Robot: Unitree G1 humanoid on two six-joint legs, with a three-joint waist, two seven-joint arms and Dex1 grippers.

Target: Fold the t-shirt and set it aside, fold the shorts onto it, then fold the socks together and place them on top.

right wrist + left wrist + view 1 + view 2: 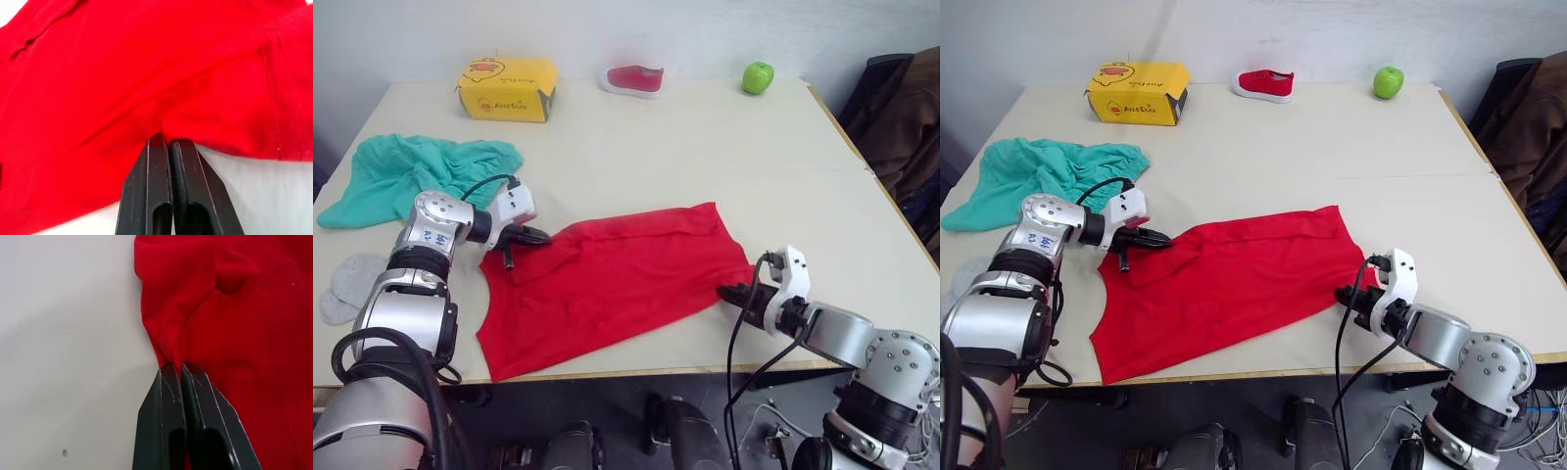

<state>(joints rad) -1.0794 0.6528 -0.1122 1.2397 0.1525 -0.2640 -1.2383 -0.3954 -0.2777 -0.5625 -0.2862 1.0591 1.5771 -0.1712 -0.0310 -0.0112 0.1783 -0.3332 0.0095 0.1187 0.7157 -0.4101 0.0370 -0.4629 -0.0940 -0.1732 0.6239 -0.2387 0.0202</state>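
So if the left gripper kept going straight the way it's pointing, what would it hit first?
More of the t-shirt: the left gripper, already shut on its edge, points across the cloth, roughly toward the right gripper.

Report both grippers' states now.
Left gripper: shut on the shirt at its left edge.
Right gripper: shut on the shirt at its right edge.

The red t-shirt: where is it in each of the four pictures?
Left eye: t-shirt at centre, near front table edge.
Right eye: centre, likewise.
Left wrist: right side, pinched by left gripper.
Right wrist: across the top, pinched by right gripper.
Shared landmark: the shirt itself.
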